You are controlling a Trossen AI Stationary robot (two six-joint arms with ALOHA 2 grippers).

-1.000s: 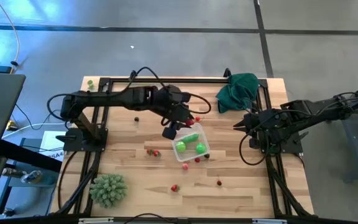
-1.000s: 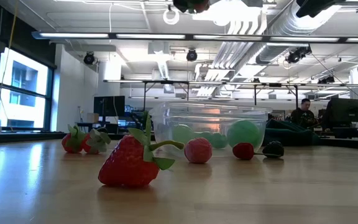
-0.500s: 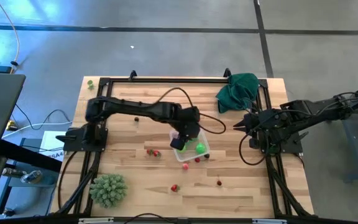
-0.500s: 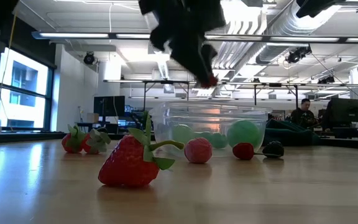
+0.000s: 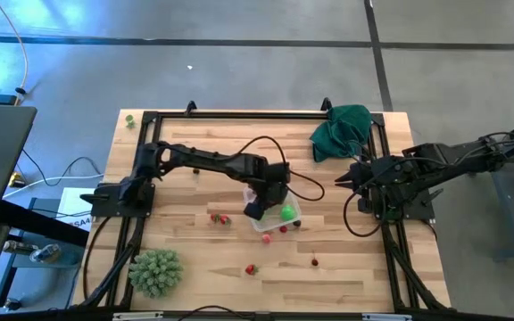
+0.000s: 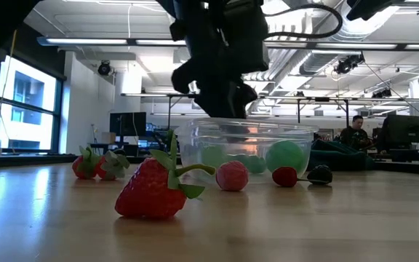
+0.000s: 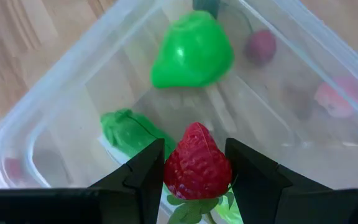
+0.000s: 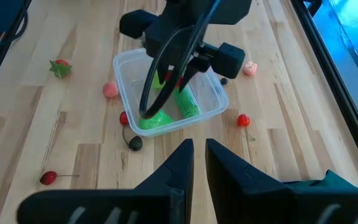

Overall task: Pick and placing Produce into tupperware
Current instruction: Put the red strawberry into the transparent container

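Red and glossy, a toy strawberry [image 7: 197,163] sits pinched between the two dark fingers [image 7: 143,171] of the left gripper [image 5: 255,209], which hangs directly over the open mouth of the clear tupperware [image 5: 275,214] near the middle of the wooden table [image 5: 194,276]. Just beyond those fingertips, inside the box, lie a bright green rounded piece [image 7: 192,52] and a second, flatter green piece [image 7: 129,129]. Outside the box wall, past the fingers, small red berries [image 5: 283,229] and a dark brown piece [image 5: 297,224] rest on the wood, with a pair of strawberries [image 5: 219,218] on the gripper's other side. Farther right, the right gripper [image 5: 342,181] waits well apart from the tupperware near the table's right edge, its fingers [image 8: 182,163] drawn nearly together and gripping nothing, a dark green cloth [image 5: 342,129] close beside it.
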